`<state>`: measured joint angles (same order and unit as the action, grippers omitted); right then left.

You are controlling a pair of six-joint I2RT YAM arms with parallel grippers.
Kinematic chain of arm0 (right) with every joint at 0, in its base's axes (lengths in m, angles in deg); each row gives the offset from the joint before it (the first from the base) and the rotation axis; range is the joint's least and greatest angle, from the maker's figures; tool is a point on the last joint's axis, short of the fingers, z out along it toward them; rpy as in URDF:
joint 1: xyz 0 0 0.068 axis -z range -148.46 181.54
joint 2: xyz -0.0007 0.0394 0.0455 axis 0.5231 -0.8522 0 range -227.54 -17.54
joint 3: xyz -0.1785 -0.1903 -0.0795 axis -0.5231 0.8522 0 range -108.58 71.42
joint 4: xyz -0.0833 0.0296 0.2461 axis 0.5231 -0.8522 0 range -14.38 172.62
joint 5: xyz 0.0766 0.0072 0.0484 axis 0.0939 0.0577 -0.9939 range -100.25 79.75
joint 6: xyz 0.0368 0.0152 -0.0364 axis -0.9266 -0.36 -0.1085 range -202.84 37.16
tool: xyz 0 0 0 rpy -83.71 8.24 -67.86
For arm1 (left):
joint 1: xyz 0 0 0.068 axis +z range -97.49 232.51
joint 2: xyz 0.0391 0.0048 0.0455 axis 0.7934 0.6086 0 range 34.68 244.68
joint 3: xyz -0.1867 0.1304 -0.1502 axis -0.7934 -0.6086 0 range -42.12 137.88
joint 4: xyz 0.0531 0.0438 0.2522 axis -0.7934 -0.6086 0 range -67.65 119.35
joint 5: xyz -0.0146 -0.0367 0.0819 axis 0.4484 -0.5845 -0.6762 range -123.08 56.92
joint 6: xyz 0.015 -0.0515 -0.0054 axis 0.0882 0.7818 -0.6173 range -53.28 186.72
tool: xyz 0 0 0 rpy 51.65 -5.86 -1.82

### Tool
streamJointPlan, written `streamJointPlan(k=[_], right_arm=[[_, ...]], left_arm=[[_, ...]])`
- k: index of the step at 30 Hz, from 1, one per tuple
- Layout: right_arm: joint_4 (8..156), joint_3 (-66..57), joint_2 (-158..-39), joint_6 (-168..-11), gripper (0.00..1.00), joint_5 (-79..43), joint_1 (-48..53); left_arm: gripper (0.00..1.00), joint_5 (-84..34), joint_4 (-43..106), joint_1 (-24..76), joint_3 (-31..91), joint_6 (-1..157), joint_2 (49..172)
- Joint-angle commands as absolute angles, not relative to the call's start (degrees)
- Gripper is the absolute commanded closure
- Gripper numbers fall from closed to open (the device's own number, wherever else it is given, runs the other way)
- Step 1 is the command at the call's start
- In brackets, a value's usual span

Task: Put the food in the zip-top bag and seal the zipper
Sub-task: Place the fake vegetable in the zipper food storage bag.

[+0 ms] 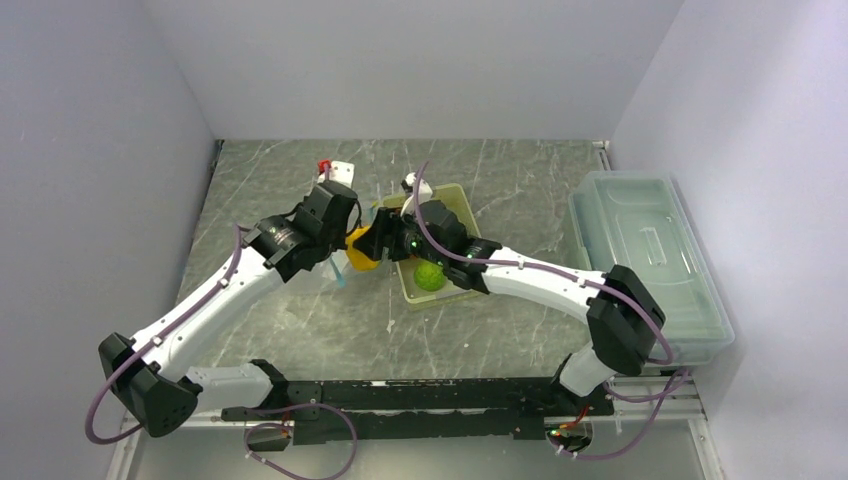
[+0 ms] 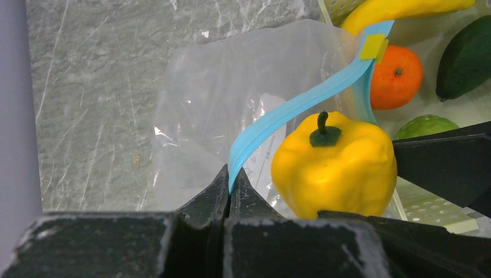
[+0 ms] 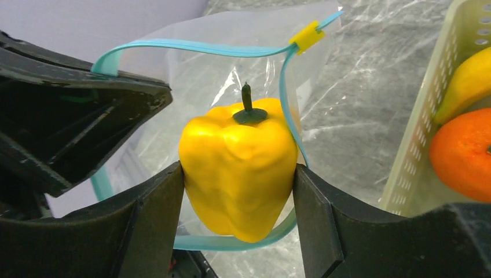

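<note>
My right gripper (image 3: 238,191) is shut on the yellow pepper (image 3: 238,168) and holds it at the open mouth of the clear zip-top bag (image 3: 191,69). The pepper also shows in the left wrist view (image 2: 334,168) and the top view (image 1: 362,250). My left gripper (image 2: 230,179) is shut on the light-blue zipper strip (image 2: 289,110), holding the bag (image 2: 220,98) open. A yellow slider (image 2: 372,46) sits on the strip. A banana (image 2: 394,10), an orange round fruit (image 2: 395,69), a dark green fruit (image 2: 466,58) and a green ball (image 1: 430,276) lie in the basket.
The pale yellow-green perforated basket (image 1: 456,200) stands just right of the bag. A large clear lidded box (image 1: 650,260) stands at the right. A small white and red object (image 1: 336,168) lies behind the left gripper. Grey walls enclose the marbled table (image 1: 300,330).
</note>
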<state>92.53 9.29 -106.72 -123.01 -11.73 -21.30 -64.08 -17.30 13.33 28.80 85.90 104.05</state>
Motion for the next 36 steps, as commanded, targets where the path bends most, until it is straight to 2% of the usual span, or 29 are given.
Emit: streamJointPlan(k=[1, 9, 16, 22, 36], right_arm=[[92.9, 7.7, -107.3, -120.4, 0.78, -8.5, -21.9], [93.2, 2.7, -110.4, -120.6, 0.68, -8.2, -22.5], [90.5, 0.9, -112.6, -120.3, 0.44, -6.9, -22.5], [89.6, 2.6, -112.5, -120.0, 0.33, -5.6, -22.5], [83.8, 2.9, -117.7, -116.0, 0.35, -2.0, -22.9]], left_arm=[[1.0, -63.1, -14.4, 13.5, 28.4, 86.2, 101.8], [1.0, -61.1, -14.1, 13.4, 28.5, 85.9, 102.5], [1.0, -61.7, -14.1, 13.4, 28.2, 85.5, 102.2], [1.0, -63.7, -15.0, 13.5, 28.5, 85.3, 102.6], [1.0, -65.1, -15.3, 13.4, 28.5, 85.1, 102.4]])
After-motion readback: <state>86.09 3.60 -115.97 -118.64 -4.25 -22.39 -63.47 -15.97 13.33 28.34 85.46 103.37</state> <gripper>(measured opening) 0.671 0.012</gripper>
